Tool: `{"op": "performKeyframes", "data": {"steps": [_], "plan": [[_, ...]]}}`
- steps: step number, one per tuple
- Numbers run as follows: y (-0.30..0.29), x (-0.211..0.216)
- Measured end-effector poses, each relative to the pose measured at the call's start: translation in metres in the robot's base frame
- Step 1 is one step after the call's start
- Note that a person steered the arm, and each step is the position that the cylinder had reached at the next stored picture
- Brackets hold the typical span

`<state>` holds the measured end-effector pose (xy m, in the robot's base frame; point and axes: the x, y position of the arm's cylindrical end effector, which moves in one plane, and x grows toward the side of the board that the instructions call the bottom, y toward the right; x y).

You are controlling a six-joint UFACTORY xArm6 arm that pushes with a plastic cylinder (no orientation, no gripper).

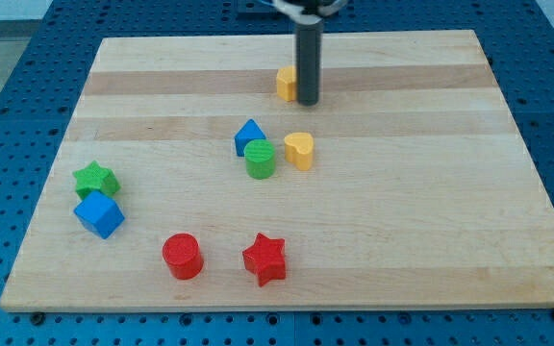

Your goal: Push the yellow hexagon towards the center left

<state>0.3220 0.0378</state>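
The yellow hexagon (pixel 286 84) lies near the view's top, a little right of the middle, partly hidden by my rod. My tip (pixel 308 101) rests on the board right against the hexagon's right side. A yellow heart (pixel 299 151) lies below them. A blue triangle-like block (pixel 248 135) and a green cylinder (pixel 261 160) sit together left of the heart.
A green star (pixel 95 180) and a blue cube (pixel 99 214) sit at the view's left edge of the wooden board (pixel 431 211). A red cylinder (pixel 182 257) and a red star (pixel 264 259) lie near the view's bottom.
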Motion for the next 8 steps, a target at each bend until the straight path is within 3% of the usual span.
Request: {"op": "performKeyframes", "data": {"steps": [1, 3, 4, 5, 7, 8], "plan": [[0.0, -0.049], [-0.01, 0.016], [-0.048, -0.018], [-0.041, -0.041], [-0.12, -0.037], [-0.075, -0.047]]}}
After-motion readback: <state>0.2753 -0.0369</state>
